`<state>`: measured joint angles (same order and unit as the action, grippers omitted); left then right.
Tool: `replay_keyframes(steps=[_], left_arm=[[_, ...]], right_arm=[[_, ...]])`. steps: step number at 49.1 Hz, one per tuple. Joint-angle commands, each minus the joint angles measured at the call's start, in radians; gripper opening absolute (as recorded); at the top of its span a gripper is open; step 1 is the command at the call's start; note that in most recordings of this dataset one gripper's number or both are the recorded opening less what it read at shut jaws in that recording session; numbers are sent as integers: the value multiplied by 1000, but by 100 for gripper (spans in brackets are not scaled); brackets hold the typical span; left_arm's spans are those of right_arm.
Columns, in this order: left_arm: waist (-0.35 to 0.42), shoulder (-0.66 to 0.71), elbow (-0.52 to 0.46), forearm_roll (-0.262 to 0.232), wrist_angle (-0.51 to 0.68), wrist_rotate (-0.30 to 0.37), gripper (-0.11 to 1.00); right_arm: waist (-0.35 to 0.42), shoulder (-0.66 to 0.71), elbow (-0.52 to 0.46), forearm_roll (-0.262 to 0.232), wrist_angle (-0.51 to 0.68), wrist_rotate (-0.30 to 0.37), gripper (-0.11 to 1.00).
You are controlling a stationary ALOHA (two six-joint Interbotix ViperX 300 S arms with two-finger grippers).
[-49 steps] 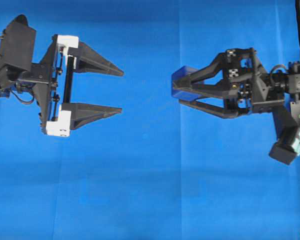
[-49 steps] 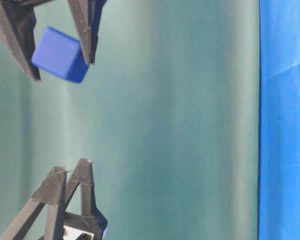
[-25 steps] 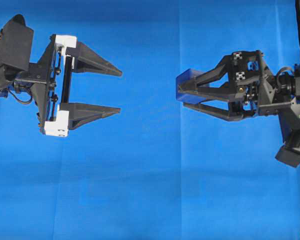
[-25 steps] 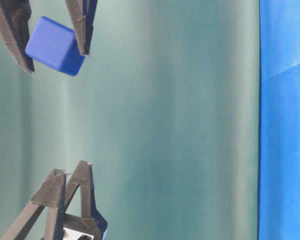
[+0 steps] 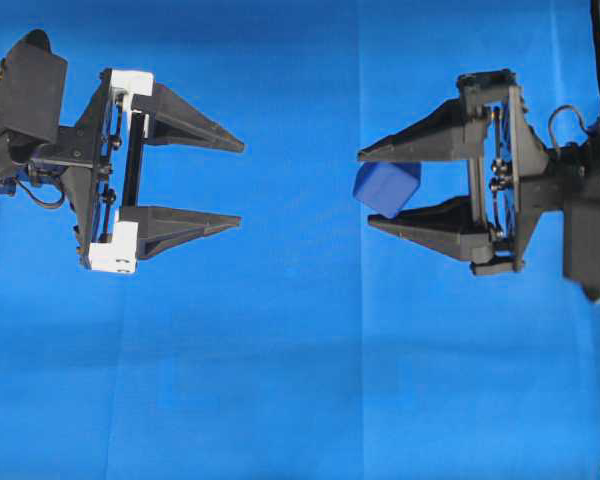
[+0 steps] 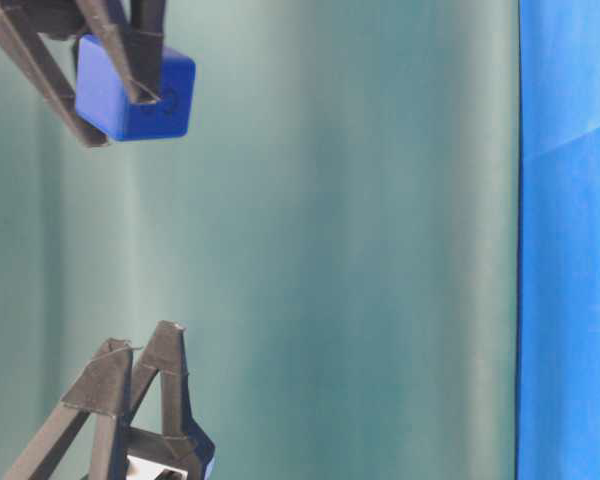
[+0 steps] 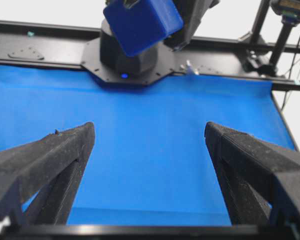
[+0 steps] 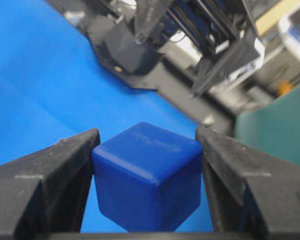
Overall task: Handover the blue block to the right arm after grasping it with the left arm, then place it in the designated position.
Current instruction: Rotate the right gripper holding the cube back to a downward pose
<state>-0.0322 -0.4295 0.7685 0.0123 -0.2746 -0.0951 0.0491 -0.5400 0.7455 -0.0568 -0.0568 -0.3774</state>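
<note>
**Block held aloft by the right arm, left claw wide and empty**

From where I stand, the blue block (image 5: 387, 187) sits clamped between the two pointed black fingers of the right gripper (image 5: 372, 190), up in the air above the blue cloth (image 5: 300, 380). In the right wrist view the block (image 8: 147, 176) fills the gap between the fingers (image 8: 50, 165), both of them pressed against its opposite corner edges. Seen from above, the cube is tilted a little, one corner poking out past the fingertips toward the middle of the table. The table-level view shows the block (image 6: 133, 88) hanging near the tips, one finger crossing its face, with a green backdrop (image 6: 330, 250) behind.

Across from it, well apart, the left gripper (image 5: 235, 182) with its white brackets (image 5: 115, 252) faces the block, its jaws spread wide with nothing between them. Through the left wrist camera the two fingers (image 7: 50, 160) frame bare cloth, and the block (image 7: 142, 23) shows high in that view, gripped by the right arm in front of the black frame (image 7: 40, 50) at the far edge of the table.
</note>
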Motion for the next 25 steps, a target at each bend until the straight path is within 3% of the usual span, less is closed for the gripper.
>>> replay_keyframes(steps=[1, 13, 18, 25], left_arm=[[-3, -15, -11, 0, -5, 0, 93], [-5, -12, -15, 0, -6, -2, 93], [-5, -11, -17, 0, -8, -2, 93], [-5, -9, -20, 0, -9, -2, 93]], right_arm=[[2, -12, -14, 28, -3, 110, 47], [2, -12, -17, 31, 15, 387, 47], [2, -14, -18, 29, 15, 433, 47], [2, -15, -18, 29, 15, 442, 47]])
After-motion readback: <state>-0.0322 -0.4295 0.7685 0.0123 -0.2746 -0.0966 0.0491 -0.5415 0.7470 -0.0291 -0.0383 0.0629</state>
